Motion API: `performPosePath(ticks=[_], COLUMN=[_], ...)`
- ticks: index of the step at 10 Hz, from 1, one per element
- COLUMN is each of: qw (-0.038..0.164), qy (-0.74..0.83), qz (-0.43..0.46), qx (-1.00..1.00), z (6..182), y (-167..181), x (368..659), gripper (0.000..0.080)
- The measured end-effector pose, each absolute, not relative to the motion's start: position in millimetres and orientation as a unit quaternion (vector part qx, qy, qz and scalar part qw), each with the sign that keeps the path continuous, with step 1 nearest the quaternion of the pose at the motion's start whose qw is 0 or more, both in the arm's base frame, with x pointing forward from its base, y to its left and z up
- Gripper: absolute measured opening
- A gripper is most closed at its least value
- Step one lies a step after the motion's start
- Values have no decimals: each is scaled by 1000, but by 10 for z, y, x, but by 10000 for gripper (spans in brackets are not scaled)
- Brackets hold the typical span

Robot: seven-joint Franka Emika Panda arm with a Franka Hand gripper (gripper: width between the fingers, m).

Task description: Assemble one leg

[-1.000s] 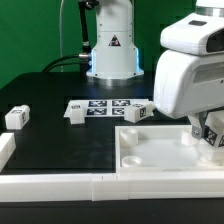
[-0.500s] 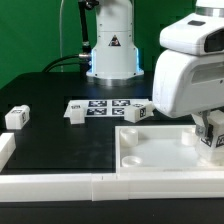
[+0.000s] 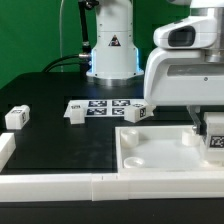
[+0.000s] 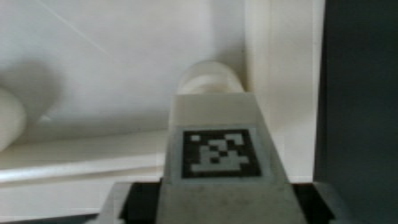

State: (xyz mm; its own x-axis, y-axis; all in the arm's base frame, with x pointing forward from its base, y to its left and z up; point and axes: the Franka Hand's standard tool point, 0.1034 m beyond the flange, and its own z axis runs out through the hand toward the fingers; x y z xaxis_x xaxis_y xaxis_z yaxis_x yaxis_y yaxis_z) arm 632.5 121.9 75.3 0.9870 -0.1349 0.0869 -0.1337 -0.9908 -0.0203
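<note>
We have the leg (image 3: 216, 144) in hand. The pincer (image 3: 213, 137) is closed on the block's two sides and holds it at the exterior view's right edge, over the part of the panel (image 3: 160, 152) that lies toward that side. In the wrist view the leg (image 4: 217, 125) sits centred in the pincer (image 4: 217, 200), its tag facing the camera and white panel surface beyond it. A rounded white shape shows just past the leg's far end. We cannot tell whether it is the leg's own tip or part of the panel.

We judge the pick-up and the carry to the panel done. What is left is to finish screwing the leg into its corner hole.

Three loose legs (image 3: 76, 112) lie apart on the bench (image 3: 50, 145), two of them beside the marker board (image 3: 105, 104). None of them is attached.
</note>
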Motion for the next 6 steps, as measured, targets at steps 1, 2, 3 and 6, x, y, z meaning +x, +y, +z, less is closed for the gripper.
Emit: performPosePath(ticks=[1,2,3,6], qw=[11,12,16,30], qy=[141,201,247,382], qz=[-50,-50,-48,-39], qx=[-989,-978,-968,-923], z=[751,750,749,744], y=[1206,1196,1188,1167], x=[6318,6313,6313,6309], gripper=[294,294,294,294])
